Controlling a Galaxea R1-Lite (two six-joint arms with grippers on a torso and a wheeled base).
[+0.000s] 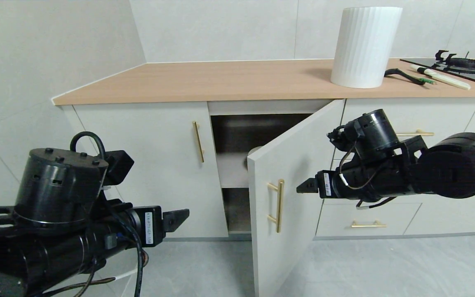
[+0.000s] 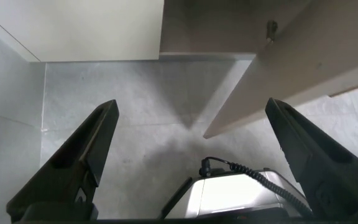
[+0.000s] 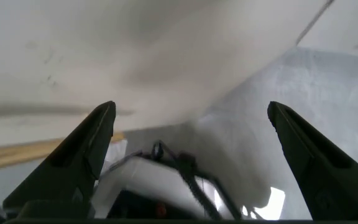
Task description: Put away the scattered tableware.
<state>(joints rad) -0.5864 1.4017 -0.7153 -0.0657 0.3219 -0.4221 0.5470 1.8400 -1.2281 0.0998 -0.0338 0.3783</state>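
Facing a kitchen corner with smooth, pale grey tiled walls [image 1: 56, 41] and a matte grey floor [image 1: 365, 264]. A light wood-grain table [image 1: 221, 80] runs across the upper half of the frame above flat off-white cabinets.

At upper right on the table stands a tall white cylinder [image 1: 365, 47] with fine vertical ribs. Just right of it lies the scattered tableware: a black utensil with a curved handle [image 1: 404, 75] and a long cream utensil [image 1: 439, 77] with a black part. They sit by the near edge of a glossy black hob [image 1: 423, 62], which carries a black grate [image 1: 468, 64] at the far right edge.

In the centre, one cabinet door [image 1: 295, 165] stands swung open, with a slim brass bar handle [image 1: 278, 205]. Behind it is a shadowed compartment [image 1: 245, 136] with a pale shelf. The closed door [image 1: 151, 165] to its left has a matching handle.

The right end effector [image 1: 305, 186], centre right, is just beside the open door's outer face near its handle. Its black tapered fingers [image 3: 92, 149] are spread wide, holding nothing. The left end effector [image 1: 175, 218], lower left, sits low before the closed door. Its fingers [image 2: 86, 155] are likewise parted and empty.
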